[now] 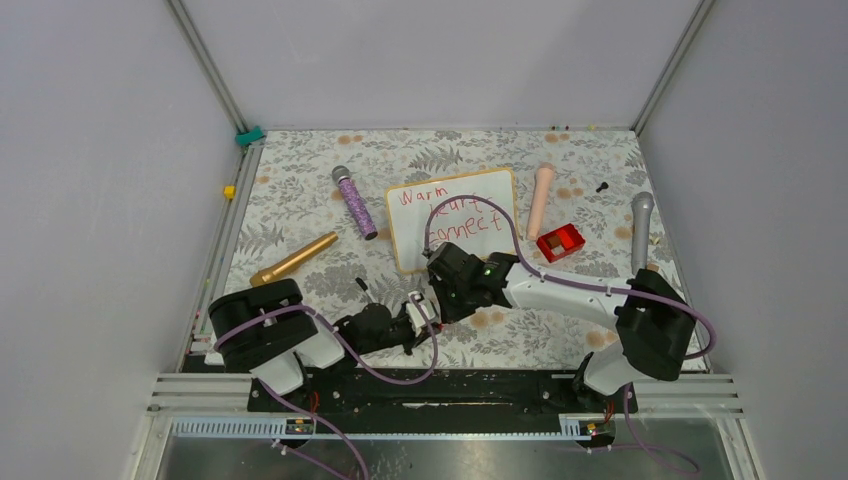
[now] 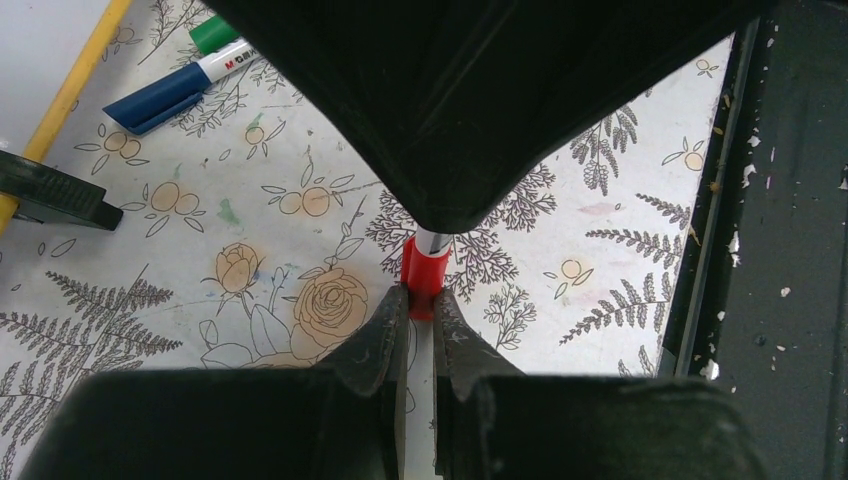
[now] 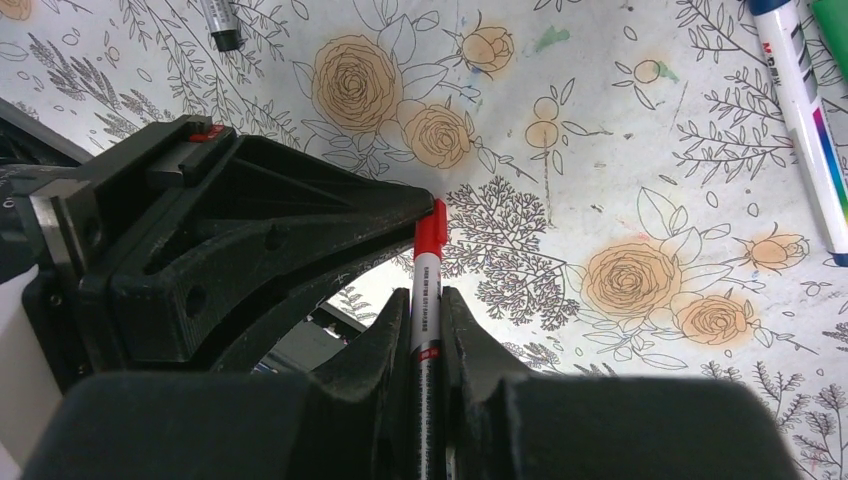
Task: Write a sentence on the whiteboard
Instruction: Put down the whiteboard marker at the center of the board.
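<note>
with the right gripper (image 3: 428,300), clamps the white barrel of the red marker (image 3: 428,262), both fingers pressed flat against it with no gap. with the left gripper (image 2: 420,312), pinches the same marker from the opposite side, fingertips shut on its red cap end, so both grippers sit nose to nose along the one pen. holds that pen just off the near edge of the whiteboard (image 1: 498,188), toward the board's near left corner, above the floral table cover (image 1: 300,170) rather than over the white face. finds the whiteboard lying flat on the cover, turned slightly askew, light wood frame all round. reads on it the sentence (image 1: 450,210) in red, in three staggered lines: "warm", "hearts", "connect". spots a purple glitter microphone (image 1: 355,203) just beside the board's left edge, a gold microphone (image 1: 295,260) further left and nearer than the board, a pale pink microphone (image 1: 541,197) just beside the board's right edge, a small red box (image 1: 560,242) off its near right corner, and a grey microphone (image 1: 640,232) well to the right of the board. picks out, in the left wrist view, a blue-capped marker (image 2: 165,95) and a green marker (image 2: 213,33) lying side by side on the cover close to the board's wooden edge, with a black clip foot (image 2: 55,190) of the board sticking out near them.
</note>
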### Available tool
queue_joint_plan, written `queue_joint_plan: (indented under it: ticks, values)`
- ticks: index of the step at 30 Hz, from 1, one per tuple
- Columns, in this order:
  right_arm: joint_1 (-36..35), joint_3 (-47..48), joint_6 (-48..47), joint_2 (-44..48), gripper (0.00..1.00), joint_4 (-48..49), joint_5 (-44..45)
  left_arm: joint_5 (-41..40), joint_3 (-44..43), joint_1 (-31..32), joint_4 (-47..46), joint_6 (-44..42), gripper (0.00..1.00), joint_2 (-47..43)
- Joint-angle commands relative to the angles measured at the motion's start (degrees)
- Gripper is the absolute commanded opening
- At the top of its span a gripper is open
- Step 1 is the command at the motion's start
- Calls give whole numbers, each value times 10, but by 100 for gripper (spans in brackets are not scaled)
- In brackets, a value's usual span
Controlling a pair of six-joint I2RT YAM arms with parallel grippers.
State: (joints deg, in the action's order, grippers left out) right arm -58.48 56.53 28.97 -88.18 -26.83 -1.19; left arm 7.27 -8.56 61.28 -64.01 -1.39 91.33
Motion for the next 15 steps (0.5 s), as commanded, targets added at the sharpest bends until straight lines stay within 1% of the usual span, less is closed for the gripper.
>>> queue_joint_plan:
  ticks: [1, 3, 4, 8, 9, 11, 14, 15]
  values:
    - [-31, -22, 0, -73, 0, 15, 1, 11, -29, 2, -157, 24, 0, -17]
    - [-31, -19, -5, -54, 0, 13, 9, 3, -30, 2, -135, 29, 0, -38]
    - [-31, -14, -8, -41, 0, 7, 15, -1, -34, 2, -108, 33, 0, -52]
    - [-26, 10, -24, 12, 0, -28, 41, 4, -70, 3, 42, 29, 1, -131]
    - [-23, 12, -26, 26, 0, -32, 42, 4, -74, 3, 71, 30, 5, -149]
    - [-17, 11, -29, 52, 0, -33, 41, -1, -85, 3, 119, 42, 20, -196]
    - [-3, 9, -32, 71, 0, -33, 38, -19, -112, 3, 229, 53, 29, -259]
    - [1, 7, -32, 77, 0, -33, 38, -32, -122, 3, 279, 60, 33, -278]
